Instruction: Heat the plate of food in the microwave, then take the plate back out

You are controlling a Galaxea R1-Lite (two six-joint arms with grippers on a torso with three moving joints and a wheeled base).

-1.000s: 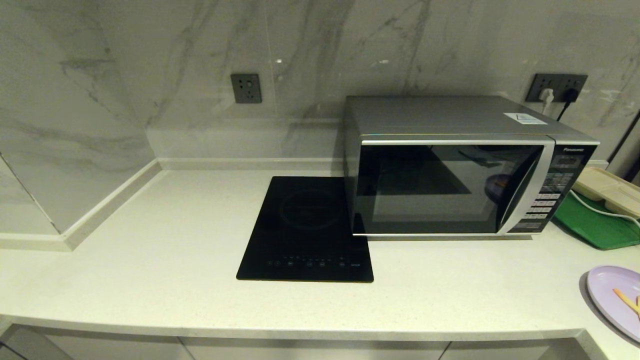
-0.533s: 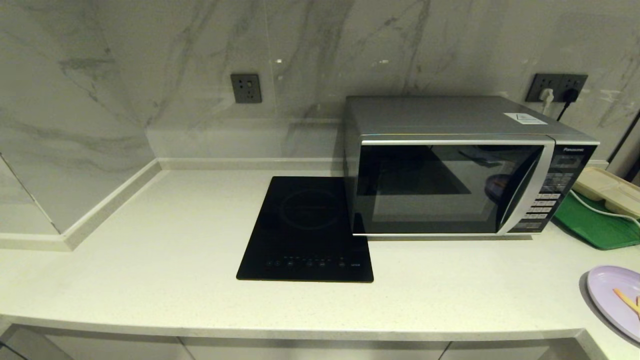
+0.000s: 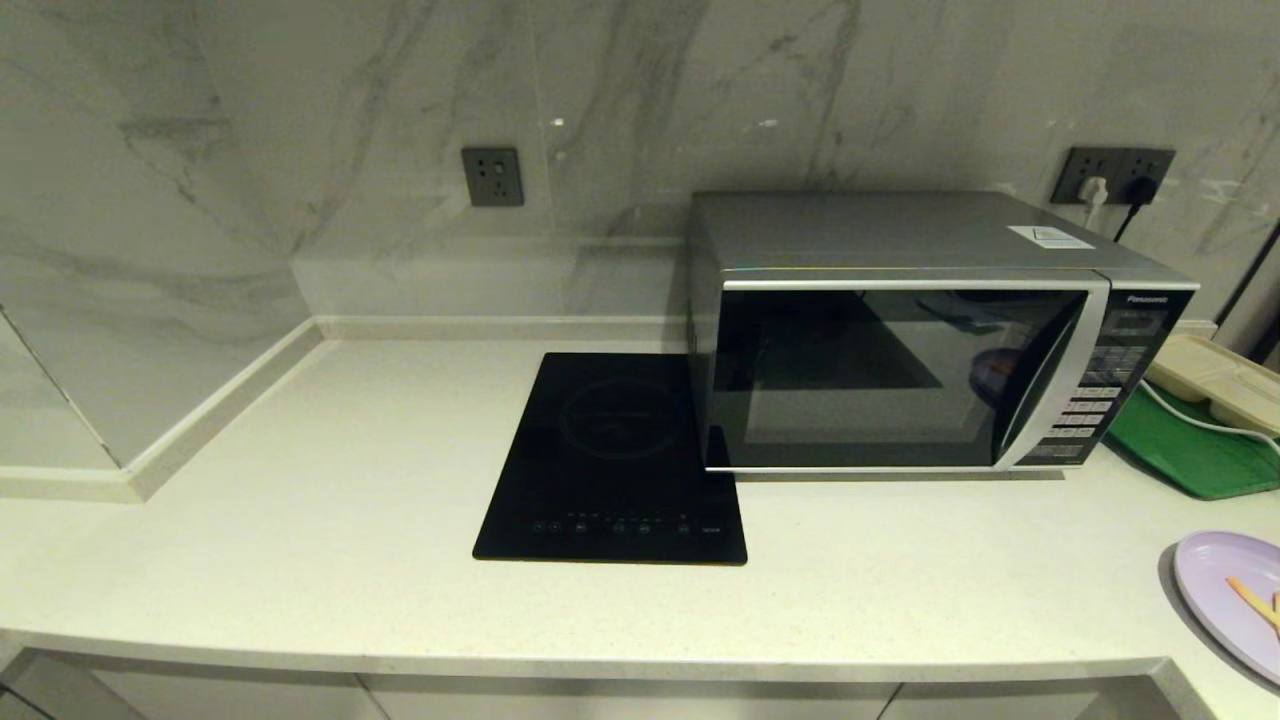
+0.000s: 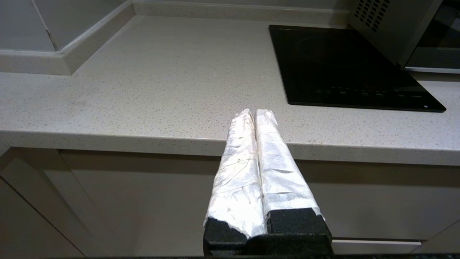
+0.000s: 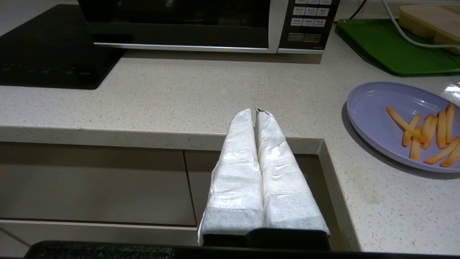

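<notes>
Brand name "Panasonic" read in pale letters at the top right front corner of the microwave point(image 3: 940, 340), above its keypad panel point(image 3: 1095, 400). Keypad markings too small to be read. White sticker point(image 3: 1048, 237) on the microwave's top, print illegible. Touch-control symbols along the front edge of the black hob point(image 3: 615, 465) not made out.

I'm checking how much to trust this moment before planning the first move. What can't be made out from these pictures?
- Plate of food: cut off by the head view's right edge; the right wrist view crops its far side too.
- Microwave interior: hidden behind the closed dark glass door, which shows only reflections.
- Keypad labels: too small to read.
- Left gripper and right gripper: absent from the head view, held off the counter's front edge.
</notes>
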